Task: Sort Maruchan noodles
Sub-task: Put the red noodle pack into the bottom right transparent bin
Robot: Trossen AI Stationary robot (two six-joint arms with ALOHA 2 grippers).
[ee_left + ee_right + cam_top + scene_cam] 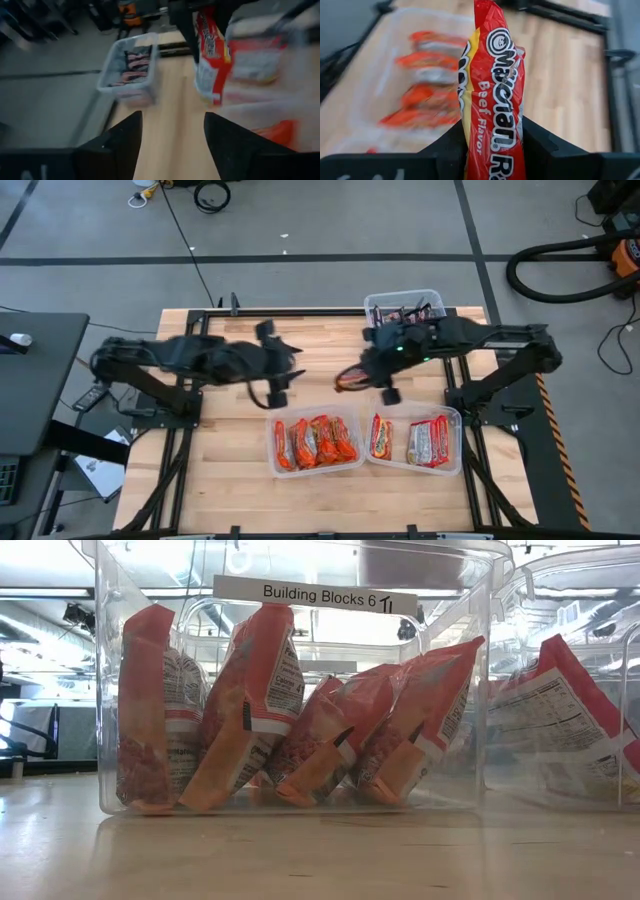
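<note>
A: Start with the right gripper (492,145). How do its fingers stand?

B: Clamped on a red packet (492,85), one dark finger on each flat side. The right wrist view shows the wrapper close up: red with a yellow stripe, white ringed lettering and "Beef Flavor" down its length, held on edge.

A: Where is that relative to the front left bin (316,442)?

B: In the high view the right gripper (372,380) hangs above bare wood just behind that bin and a little to its right, with the held packet (352,379) sticking out toward the left arm.

A: And the left gripper (172,132)?

B: Its fingers stand well apart with nothing between them. From above, the left gripper (280,385) is behind the front left bin's left end, over the table (220,470).

A: What does one view give that another doesn't?

B: The low view looks through the front left bin (110,690): orange-red packets (250,710) lean on edge inside, under a label reading "Building Blocks 6". The high view shows the front right bin (452,420) beside it, holding red packets (428,442) with pale backs.

A: Farther back?

B: The left wrist view shows inside the rear bin (111,75): dark packets (135,62) with pink print.
</note>
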